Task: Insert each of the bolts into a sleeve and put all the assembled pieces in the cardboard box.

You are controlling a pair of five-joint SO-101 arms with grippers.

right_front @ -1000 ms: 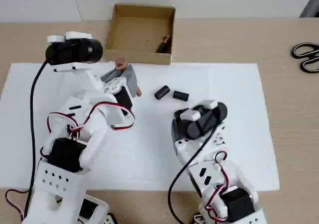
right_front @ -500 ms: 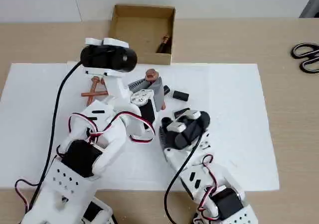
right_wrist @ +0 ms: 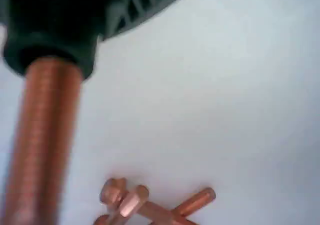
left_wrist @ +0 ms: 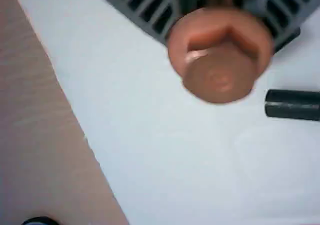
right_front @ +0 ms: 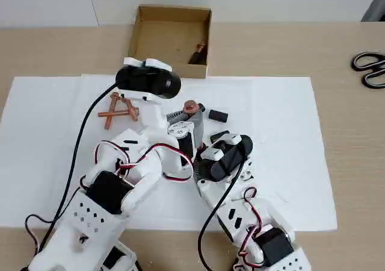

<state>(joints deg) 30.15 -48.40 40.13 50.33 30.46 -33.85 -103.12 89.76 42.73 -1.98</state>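
Copper-toned metal bolt (left_wrist: 220, 60), dull sheen, threaded; matt black sleeve (left_wrist: 292, 104); smooth white paper sheet (right_front: 283, 138).

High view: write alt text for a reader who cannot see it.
The left gripper holds a copper bolt head-up over the white sheet, beside the right arm. Loose bolts and a black sleeve lie nearby; the cardboard box behind holds one assembled piece.

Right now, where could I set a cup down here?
Bare: the white paper sheet right of the arms, toward the black-handled scissors, and its left edge, outside the loose copper bolts. Crowded: mid-sheet, where the arms hold a copper bolt and a black cylindrical sleeve together, beside a spare black sleeve.
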